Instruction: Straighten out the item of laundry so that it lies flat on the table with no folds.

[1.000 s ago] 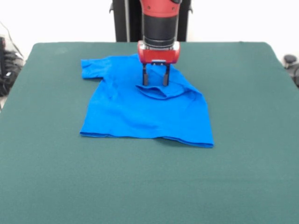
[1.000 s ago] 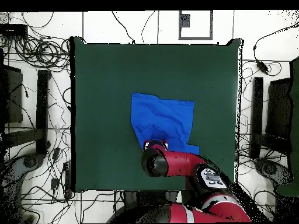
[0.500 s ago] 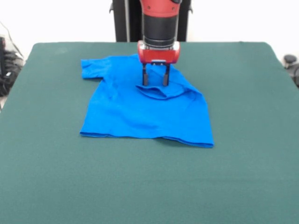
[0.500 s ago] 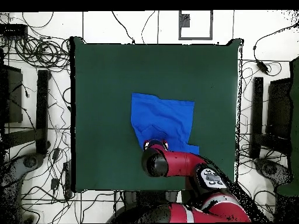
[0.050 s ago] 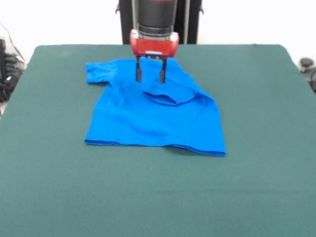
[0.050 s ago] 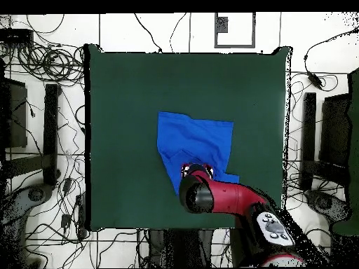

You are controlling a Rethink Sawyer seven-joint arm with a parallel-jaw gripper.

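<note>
Your gripper [image 5: 150, 77] hangs spread and empty over the shirt [image 5: 153, 116], which lies mid-table [image 5: 266, 187]. A fold bunches at the gripper's 5 o'clock. Drop onto that flap, pinch one layer only, draw it outward slowly.

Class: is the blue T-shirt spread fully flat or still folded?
Still folded. The T-shirt has a flap doubled over near its collar, below the open gripper.
</note>
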